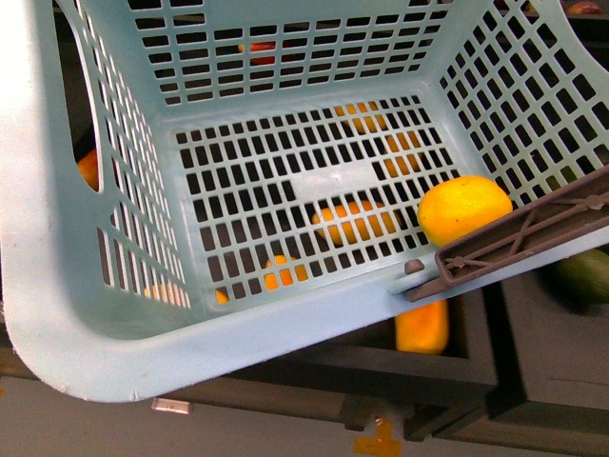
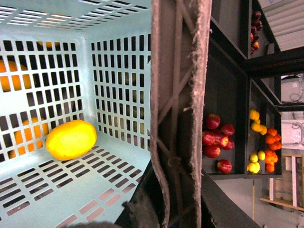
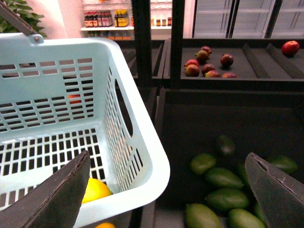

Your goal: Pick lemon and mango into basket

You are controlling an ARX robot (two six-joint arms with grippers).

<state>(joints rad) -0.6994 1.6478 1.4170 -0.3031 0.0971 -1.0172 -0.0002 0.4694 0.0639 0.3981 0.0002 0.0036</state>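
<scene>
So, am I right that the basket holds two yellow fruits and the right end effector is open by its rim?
Not quite: the basket holds one yellow fruit, as the left wrist view shows; the orange shapes behind its slots lie outside. The right end effector is open by its rim.

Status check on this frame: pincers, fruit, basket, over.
Right pincer open, empty, beside pale mint-green slotted plastic basket. Left pincer state unclear; brown ribbed handle runs down the middle of its view. One smooth yellow oval fruit in basket, probably lemon. No second fruit inside.
</scene>
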